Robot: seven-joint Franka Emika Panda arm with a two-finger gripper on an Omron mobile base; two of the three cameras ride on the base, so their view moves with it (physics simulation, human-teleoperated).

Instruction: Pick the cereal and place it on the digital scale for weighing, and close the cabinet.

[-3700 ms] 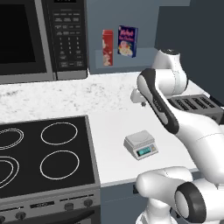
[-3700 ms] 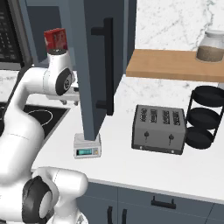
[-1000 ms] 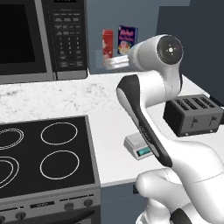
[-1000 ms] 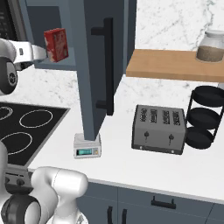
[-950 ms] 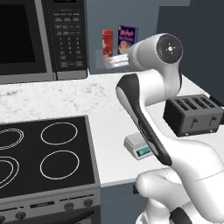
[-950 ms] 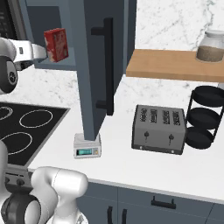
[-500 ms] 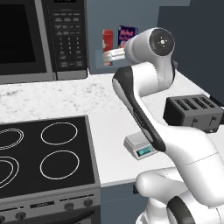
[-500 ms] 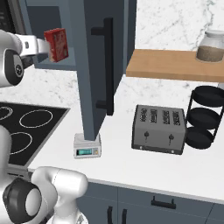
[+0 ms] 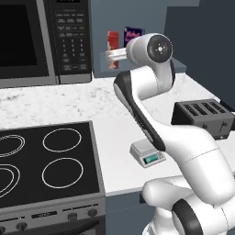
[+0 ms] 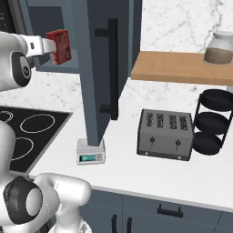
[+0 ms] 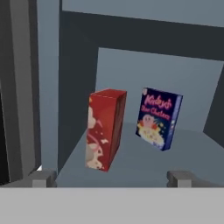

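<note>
- Standing upright on the open cabinet's shelf [image 11: 183, 153] is the cereal box [image 11: 105, 129], a tall red carton with a pale picture on its front; it is seen at centre-left in the hand view.
- A dark blue box [image 11: 158, 118] with white and red print is set at about 3 o'clock from the cereal in the hand view, slightly further back, apart from it and upright.
- The gripper [image 11: 111, 177] is held level in front of the shelf, short of the cereal; its two finger tips [image 11: 41, 177] are seen spread wide at the bottom of the hand view, with nothing between them, so the pincer is read as open.
- In the left base view the cereal [image 9: 112, 49] is seen at 12 o'clock above the counter, just beside the arm's wrist, with the blue box [image 9: 132, 36] partly hidden by the arm's upper joint.
- In the right base view the cereal [image 10: 59, 46] is seen at the end of the hand, at about 10 o'clock.
- The cabinet door [image 10: 102, 68] is swung open, its long black bar handle [image 10: 111, 68] vertical.
- The digital scale [image 10: 91, 152] is sat on the white counter [image 10: 136, 175] below the door edge, its platform bare and teal display forward; it is also noted at [image 9: 147, 153].
- A dark toaster [image 10: 166, 134] is placed at 3 o'clock from the scale, well apart.
- A black stovetop [image 9: 46, 160] is noted at 9 o'clock from the scale, and a microwave [image 9: 41, 41] above it.
</note>
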